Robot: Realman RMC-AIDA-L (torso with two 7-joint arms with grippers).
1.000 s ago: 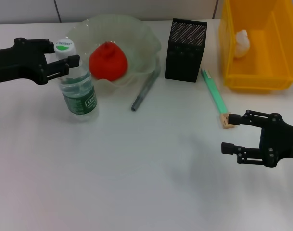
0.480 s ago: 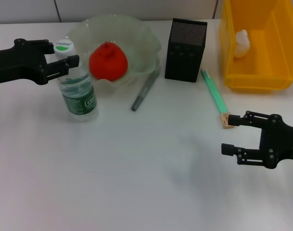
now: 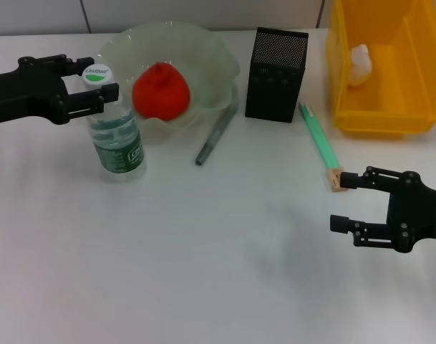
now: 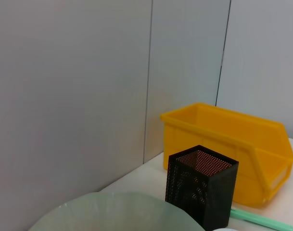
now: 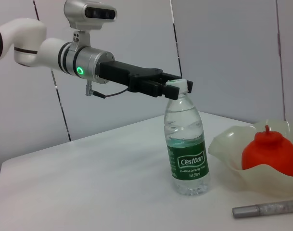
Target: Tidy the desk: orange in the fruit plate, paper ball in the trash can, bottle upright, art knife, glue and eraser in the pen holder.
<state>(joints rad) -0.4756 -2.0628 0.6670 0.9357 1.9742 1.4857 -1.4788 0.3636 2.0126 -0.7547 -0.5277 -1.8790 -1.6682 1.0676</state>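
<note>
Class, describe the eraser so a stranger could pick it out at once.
Start at the yellow trash can and follow the green pen lying before it towards the right gripper. The eraser sits at the pen's near end: a tiny beige block, smallest thing on the desk.

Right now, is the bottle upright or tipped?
Upright: the bottle stands on its base on the table, cap up, with the left gripper around its cap.
</note>
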